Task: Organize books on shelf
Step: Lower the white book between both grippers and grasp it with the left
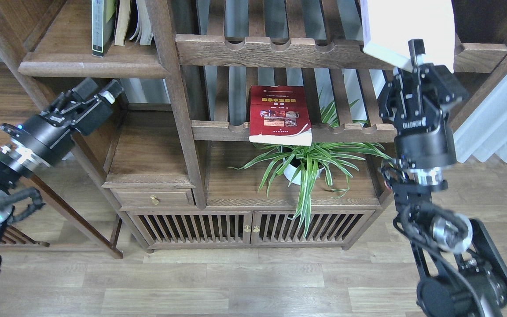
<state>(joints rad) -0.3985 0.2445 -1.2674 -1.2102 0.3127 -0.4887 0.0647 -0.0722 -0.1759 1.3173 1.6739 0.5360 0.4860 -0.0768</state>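
Observation:
A large white-lavender book (405,28) hangs at the top right, in front of the upper slatted rack, with my right gripper (417,56) shut on its lower edge. One finger lies over the cover; the other is hidden behind it. A red book (280,115) lies flat on the middle slatted rack, its lower end overhanging the front rail. A black-grey book with a yellow-green panel (102,26) stands upright on the shelf (90,67) at the upper left. My left gripper (98,90) is open and empty, just below that shelf's front edge.
Worn cream-paged books (134,22) lean beside the black-grey one. A potted spider plant (306,165) stands under the red book on the cabinet top (236,189). A thick upright post (178,101) separates the shelf from the slatted racks (253,50).

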